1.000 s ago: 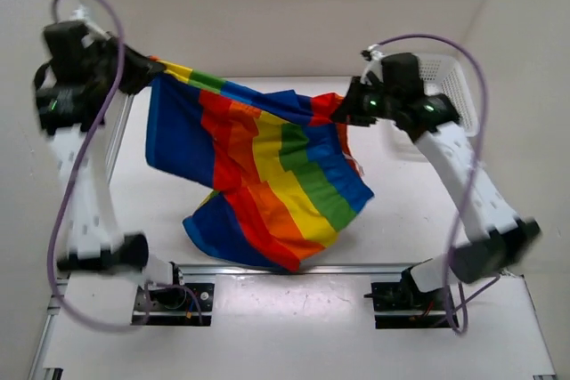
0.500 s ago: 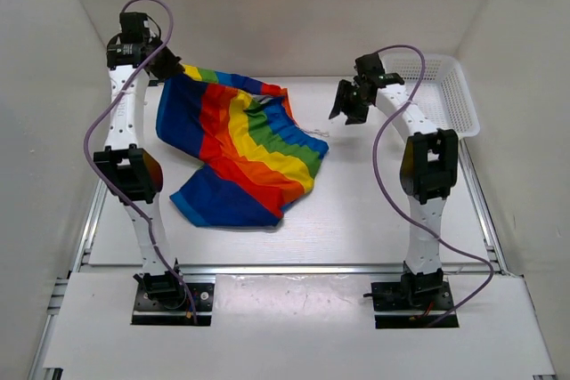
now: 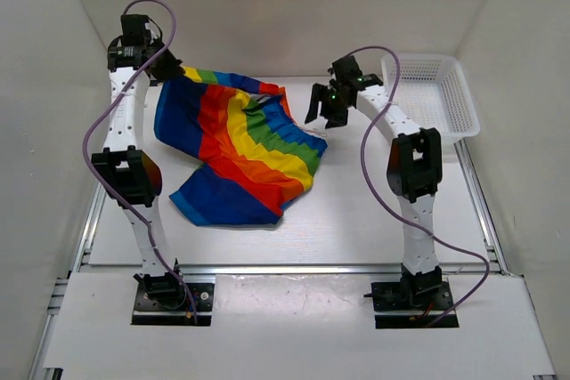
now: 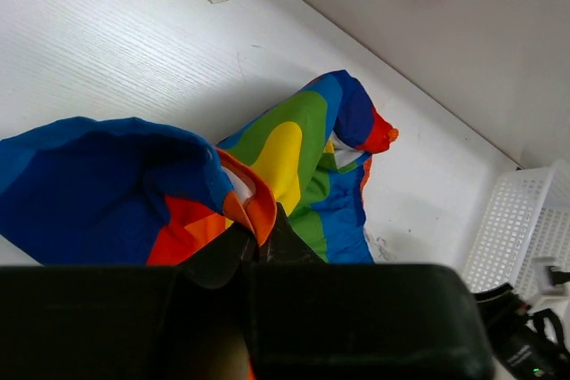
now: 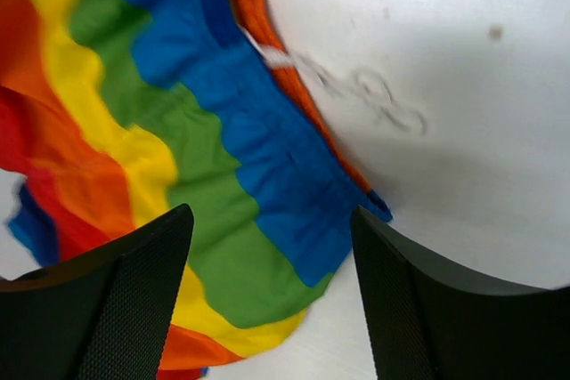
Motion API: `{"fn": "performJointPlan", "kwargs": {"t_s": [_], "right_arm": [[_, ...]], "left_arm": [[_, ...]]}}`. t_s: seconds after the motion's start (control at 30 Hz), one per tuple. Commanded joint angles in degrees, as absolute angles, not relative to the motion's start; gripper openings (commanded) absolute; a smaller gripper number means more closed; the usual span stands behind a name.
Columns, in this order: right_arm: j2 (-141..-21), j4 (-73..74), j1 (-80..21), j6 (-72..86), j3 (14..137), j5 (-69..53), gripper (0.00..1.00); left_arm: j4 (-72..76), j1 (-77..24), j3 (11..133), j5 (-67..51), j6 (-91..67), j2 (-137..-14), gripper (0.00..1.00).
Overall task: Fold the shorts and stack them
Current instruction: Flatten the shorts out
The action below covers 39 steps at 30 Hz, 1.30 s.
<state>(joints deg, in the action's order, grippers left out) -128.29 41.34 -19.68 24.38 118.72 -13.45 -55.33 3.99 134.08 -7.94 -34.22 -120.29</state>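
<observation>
Rainbow-striped shorts (image 3: 240,144) lie crumpled across the left and middle of the white desk (image 3: 374,211), with their far-left corner lifted off the surface and the rest spreading toward the near edge. The left pincer (image 3: 167,66) is closed on that raised corner, and its wrist camera shows the dark fingers (image 4: 218,260) pinching an orange and blue fold of the cloth. The right pincer (image 3: 323,106) hangs just above the right edge of the shorts, its jaws spread wide with nothing between them, and a white mesh basket (image 3: 445,100) sits at the far right of the desk.
</observation>
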Motion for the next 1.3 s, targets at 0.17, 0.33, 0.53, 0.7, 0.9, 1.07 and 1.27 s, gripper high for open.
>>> {"fn": "performJointPlan", "kwargs": {"t_s": [0.17,0.33,0.53,0.7,0.9,1.07,1.27], "right_arm": [[-119.5,41.2,-20.3,22.1,103.4,-9.1,0.78],[-119.0,40.7,-20.3,22.7,99.2,-9.8,0.81],[-113.8,37.8,-23.3,26.4,92.8,-10.9,0.82],[-103.0,32.4,-25.0,27.9,79.0,-9.9,0.86],[-94.0,28.9,-28.4,30.2,69.6,-15.3,0.86],[-90.7,27.7,-26.8,30.8,65.0,-14.8,0.86],[-102.9,23.1,-26.2,30.8,71.2,-19.7,0.86]], "left_arm": [[-55.3,3.8,132.5,-5.4,-32.4,-113.4,0.1],[-55.8,3.8,132.5,-5.4,-32.4,-112.0,0.1],[-56.3,3.8,131.3,-5.4,-33.0,-111.4,0.1],[-56.3,3.8,133.2,-5.4,-33.0,-112.9,0.12],[-70.1,4.3,151.4,-4.9,-30.0,-119.0,1.0],[-66.0,4.8,132.8,-2.4,-26.8,-99.4,1.0],[-60.4,4.8,90.7,-10.6,-30.2,-75.2,0.79]]}}
